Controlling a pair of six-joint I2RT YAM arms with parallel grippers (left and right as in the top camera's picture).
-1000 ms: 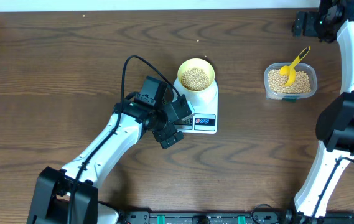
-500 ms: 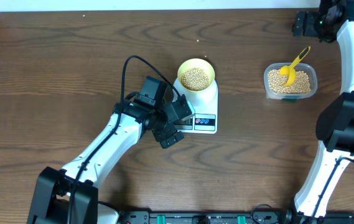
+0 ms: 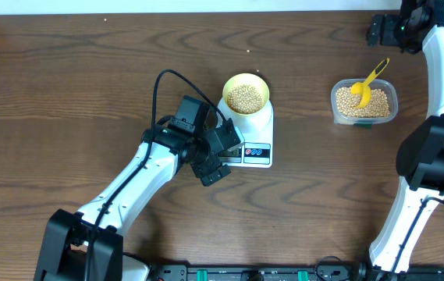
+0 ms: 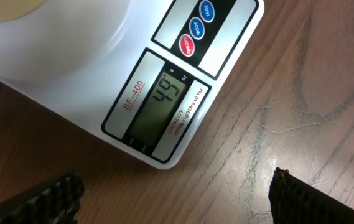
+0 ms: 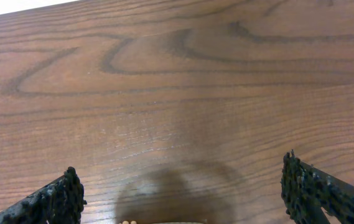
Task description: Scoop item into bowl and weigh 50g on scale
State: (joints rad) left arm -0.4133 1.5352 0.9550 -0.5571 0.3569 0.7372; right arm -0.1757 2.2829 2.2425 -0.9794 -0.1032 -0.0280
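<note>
1. Left gripper (image 4: 173, 196): in the left wrist view its two fingertips sit at the lower left and lower right corners, spread wide, holding nothing. In the overhead view it hovers at frame centre, just beside the front edge of the scale (image 3: 257, 152), clear of the housing.

2. Display (image 4: 164, 102): centre of the left wrist view, below the three round buttons (image 4: 197, 28). The digits read 49. The target is 50, so the load is judged slightly short.

3. Bowl (image 3: 246, 76): seated on the scale platform, just above frame centre in the overhead view, with the beans (image 3: 245, 98) heaped inside.

4. Tub (image 3: 393, 105): upper right of the overhead view, well apart from the scale, holding the reserve of beans. The scoop (image 3: 374, 76) rests in it, handle angled toward the upper right.

5. Right gripper (image 5: 183, 196): at the top right corner of the overhead view, beyond the tub. In the right wrist view its fingers stand wide apart and empty over the table (image 3: 89, 78).

Procedure:
- Hold the left wrist camera steady on the display; do not touch the scale.
- Take the scoop by its handle with the right gripper.
- Lift only a few beans.
- Tip them in gradually over the bowl's centre.
- Avoid pressing on the bowl or platform, which would distort the reading.
- Stop at 50.
</note>
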